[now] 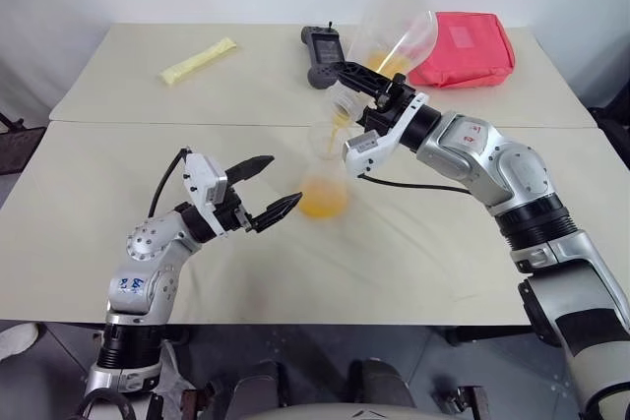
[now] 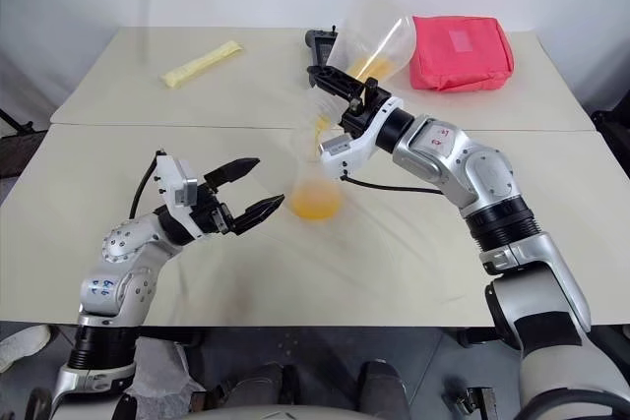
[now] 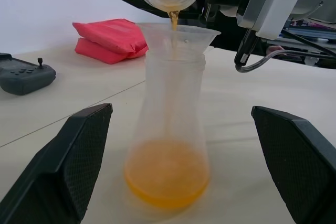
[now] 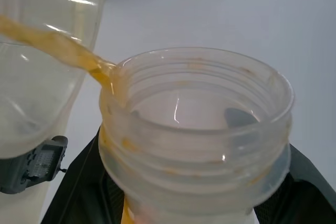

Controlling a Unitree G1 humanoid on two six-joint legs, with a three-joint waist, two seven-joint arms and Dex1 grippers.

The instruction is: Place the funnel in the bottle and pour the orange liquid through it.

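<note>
The right gripper (image 1: 362, 95), clamped on a tilted clear wide-mouthed flask (image 1: 394, 38), pours orange liquid (image 3: 167, 174) through the clear plastic funnel (image 3: 177, 34) into the small transparent bottle (image 3: 169, 129); the left gripper (image 1: 266, 187) gapes empty beside it.

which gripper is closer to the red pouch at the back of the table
Right. The right gripper holds the tilted pouring flask just beside the red pouch; the open left gripper sits far nearer the front edge.

Two beige tables (image 1: 148, 243) abutted. On top: bottle (image 1: 323, 189), yellow packet (image 1: 198, 60), red pouch (image 1: 463, 49), grey controller (image 1: 323, 54).
</note>
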